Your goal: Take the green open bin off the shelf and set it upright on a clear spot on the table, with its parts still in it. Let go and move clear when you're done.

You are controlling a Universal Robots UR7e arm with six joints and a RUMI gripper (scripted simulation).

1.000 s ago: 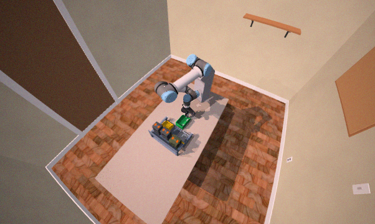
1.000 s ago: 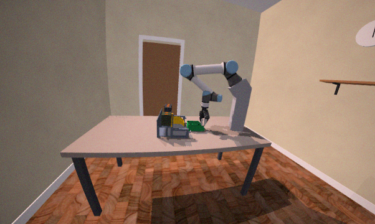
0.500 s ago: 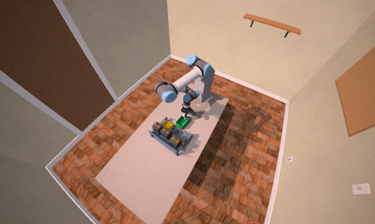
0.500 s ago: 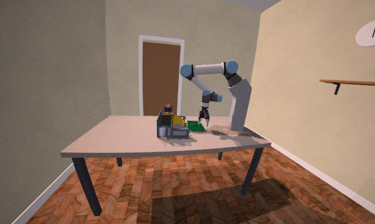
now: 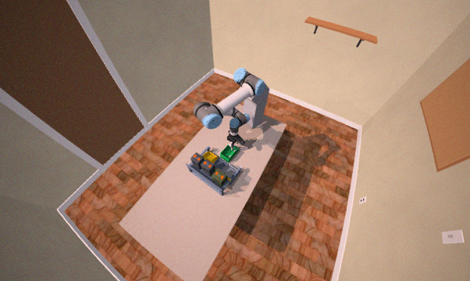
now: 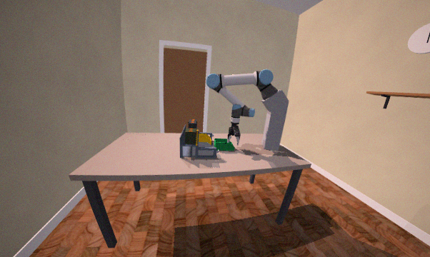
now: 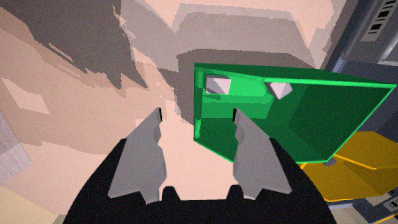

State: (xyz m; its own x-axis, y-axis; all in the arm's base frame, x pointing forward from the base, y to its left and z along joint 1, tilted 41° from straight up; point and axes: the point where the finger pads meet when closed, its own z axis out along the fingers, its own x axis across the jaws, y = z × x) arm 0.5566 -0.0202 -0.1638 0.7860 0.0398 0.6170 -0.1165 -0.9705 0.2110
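Note:
The green open bin (image 5: 228,155) (image 6: 222,145) (image 7: 320,117) stands upright on the table (image 5: 172,211) (image 6: 129,160), just in front of the blue-grey shelf (image 5: 205,182) (image 6: 205,153). Two small pale parts (image 7: 218,85) (image 7: 280,90) show inside it in the wrist view. My gripper (image 5: 233,147) (image 6: 233,143) (image 7: 197,108) is open and holds nothing. Its fingers are apart around the bin's end wall that faces the robot base: one fingertip is outside the wall, the other over the bin's inside. Fingertip height against the rim is hard to tell.
The shelf holds a yellow bin (image 5: 209,157) (image 6: 204,138) (image 7: 345,185), a grey bin (image 5: 229,169) and several dark boxes (image 5: 207,165) with orange marks. The yellow bin is close to the green bin's far end. The grey robot base column (image 5: 256,107) (image 6: 273,125) stands behind the gripper.

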